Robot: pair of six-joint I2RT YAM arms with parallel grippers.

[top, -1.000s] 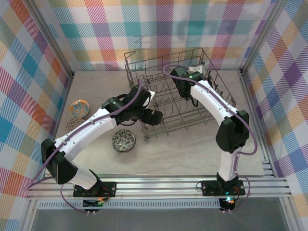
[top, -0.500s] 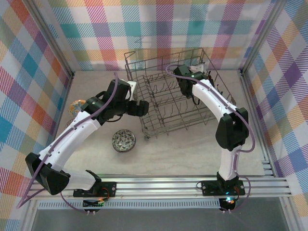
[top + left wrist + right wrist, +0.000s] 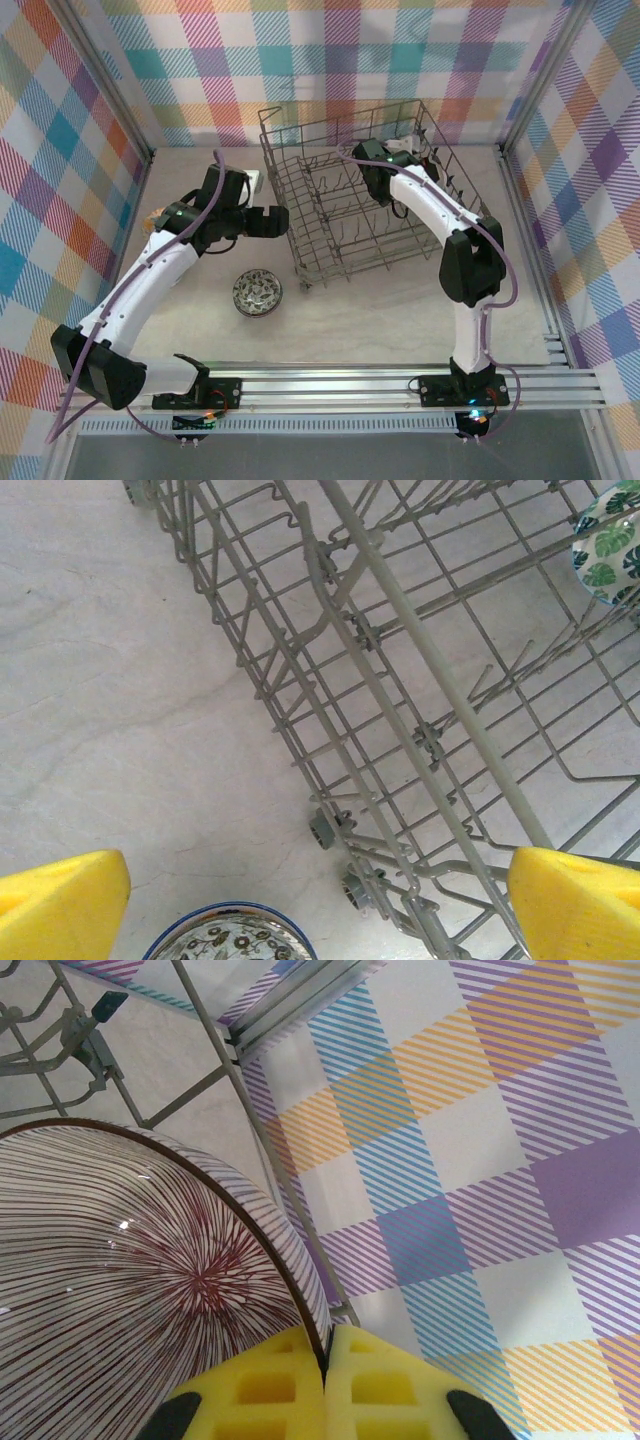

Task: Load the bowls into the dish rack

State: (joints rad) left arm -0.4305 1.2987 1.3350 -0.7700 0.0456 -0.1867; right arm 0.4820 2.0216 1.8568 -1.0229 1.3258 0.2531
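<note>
1. The grey wire dish rack [image 3: 360,205] stands on the pale table [image 3: 400,320]. Seen from my left wrist camera, one green-leaf bowl [image 3: 608,538] sits inside it among the upright tines [image 3: 500,675], on the side of the rack away from my left claw.
2. My right claw [image 3: 325,1360] reaches in at the rack's far right corner. It is pinched tight on the rim of a striped bowl [image 3: 130,1290], white with fine maroon lines, and the rim is caught between the yellow pads [image 3: 260,1390]. I cannot tell whether that bowl rests on the rack's wires.
3. My left claw [image 3: 283,219] hangs just outside the rack's left wall, spread wide with nothing in it.
4. A dark floral bowl [image 3: 257,292] sits upright on the table outside the rack, near its front left corner. In the left wrist view its blue rim shows at the bottom edge between the two spread pads, clear of both.
</note>
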